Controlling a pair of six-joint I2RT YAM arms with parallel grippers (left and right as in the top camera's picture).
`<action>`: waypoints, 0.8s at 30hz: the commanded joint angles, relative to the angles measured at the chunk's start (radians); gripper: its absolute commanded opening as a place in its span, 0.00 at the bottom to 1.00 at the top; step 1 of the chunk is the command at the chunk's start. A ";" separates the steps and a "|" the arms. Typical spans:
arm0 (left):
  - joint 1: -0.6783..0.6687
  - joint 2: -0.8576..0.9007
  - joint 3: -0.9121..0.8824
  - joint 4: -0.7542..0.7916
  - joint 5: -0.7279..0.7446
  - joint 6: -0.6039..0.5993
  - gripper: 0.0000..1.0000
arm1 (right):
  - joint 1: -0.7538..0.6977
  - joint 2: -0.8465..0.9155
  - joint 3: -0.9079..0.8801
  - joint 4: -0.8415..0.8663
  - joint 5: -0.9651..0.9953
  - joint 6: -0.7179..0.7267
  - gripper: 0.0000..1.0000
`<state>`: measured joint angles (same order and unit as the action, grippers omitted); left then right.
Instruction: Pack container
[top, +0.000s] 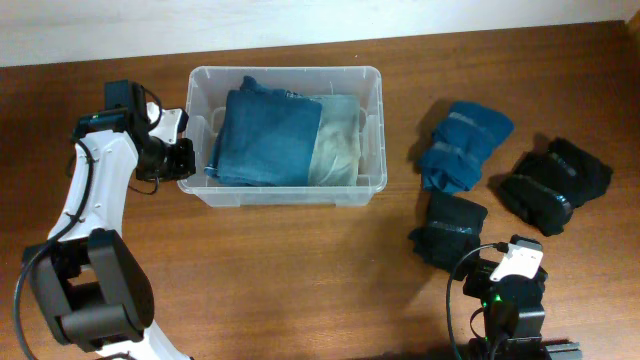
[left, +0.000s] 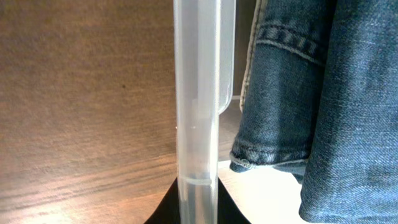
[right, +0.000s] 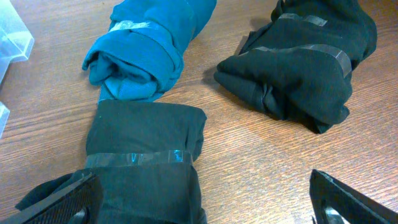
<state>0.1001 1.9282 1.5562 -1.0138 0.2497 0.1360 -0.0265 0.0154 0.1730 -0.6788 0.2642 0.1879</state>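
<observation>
The clear plastic container (top: 372, 130) stands at mid-table and holds folded blue jeans (top: 265, 140) and a pale green cloth (top: 338, 145). My left gripper (top: 185, 157) is at the container's left wall. In the left wrist view its dark fingers (left: 198, 208) sit on either side of the wall (left: 198, 93), shut on it, with the jeans (left: 323, 93) inside to the right. My right gripper (top: 510, 262) is open and empty at the front right. In the right wrist view its fingers (right: 205, 199) spread wide just in front of a black taped bundle (right: 143, 162).
A teal taped bundle (top: 465, 145) and a second black bundle (top: 555, 185) lie right of the container, with the nearer black bundle (top: 448, 230) in front of them. In the right wrist view the teal bundle (right: 146, 50), the far black bundle (right: 305, 62) and a container corner (right: 12, 37) show.
</observation>
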 joint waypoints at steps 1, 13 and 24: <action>0.006 0.027 -0.035 -0.030 -0.020 -0.107 0.06 | -0.008 -0.010 -0.008 0.002 0.002 0.011 0.98; 0.006 -0.108 0.216 -0.198 0.050 -0.106 0.77 | -0.008 -0.010 -0.008 0.002 0.002 0.011 0.98; 0.008 -0.413 0.476 -0.223 0.004 -0.098 1.00 | -0.008 -0.010 -0.008 0.013 0.002 0.011 0.98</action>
<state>0.1036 1.6035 1.9968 -1.2423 0.2783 0.0368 -0.0265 0.0158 0.1730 -0.6777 0.2642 0.1879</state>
